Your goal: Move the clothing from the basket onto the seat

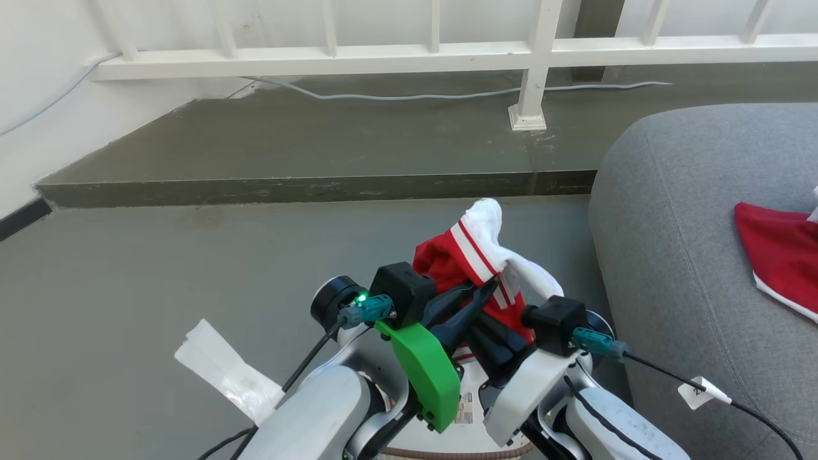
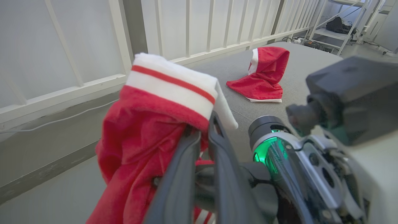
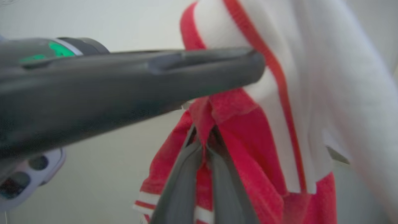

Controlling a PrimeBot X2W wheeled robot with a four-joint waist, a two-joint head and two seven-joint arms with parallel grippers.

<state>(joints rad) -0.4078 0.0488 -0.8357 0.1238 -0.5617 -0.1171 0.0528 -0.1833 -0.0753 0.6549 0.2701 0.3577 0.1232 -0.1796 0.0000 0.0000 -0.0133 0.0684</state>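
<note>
Gripping a soft red garment (image 1: pixel 460 255) with white, red-striped trim, my left gripper (image 2: pixel 202 130) and right gripper (image 3: pixel 203 140) both clench folds of the fleecy cloth between their long dark fingers, low in the centre of the head view. At the bottom edge below them shows the brown woven-look rim of the basket (image 1: pixel 441 453). A second garment (image 1: pixel 779 255), red with a white edge, lies crumpled on the seat (image 1: pixel 677 223), a rounded cushion of grey woven fabric at the right. Smooth grey floor (image 1: pixel 192 268) spreads at the left, with a white railing (image 1: pixel 537 64) along the top.
</note>
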